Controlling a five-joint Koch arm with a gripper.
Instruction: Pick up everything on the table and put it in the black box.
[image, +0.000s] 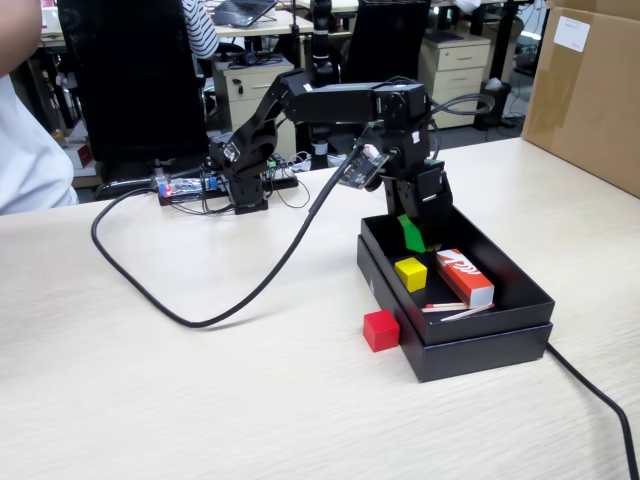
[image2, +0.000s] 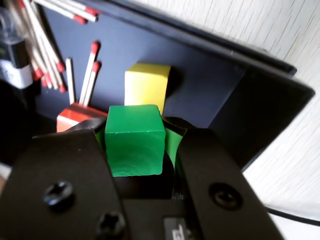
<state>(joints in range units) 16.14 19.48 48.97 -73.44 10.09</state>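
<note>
We carry the green cube over the black box, ready to let it go.

Our fingers (image2: 135, 150) grasp the green cube (image2: 134, 140) above the far part of the black box (image: 480, 335); the yellow cube (image: 410, 273) lies inside already, beside a matchbox (image: 465, 277) and loose matches (image2: 90, 65). The red cube (image: 380, 330) waits on the tabletop (image: 200, 400), touching the box's near left side. Next we should release the cube, then reach for the red one.

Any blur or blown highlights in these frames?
Fixed view: evenly lit, soft shadows beside the red cube and black box; far office is bright and slightly hazy. Wrist view: green cube in the end effector reasonably sharp, the table at right overexposed, the matches soft.
</note>
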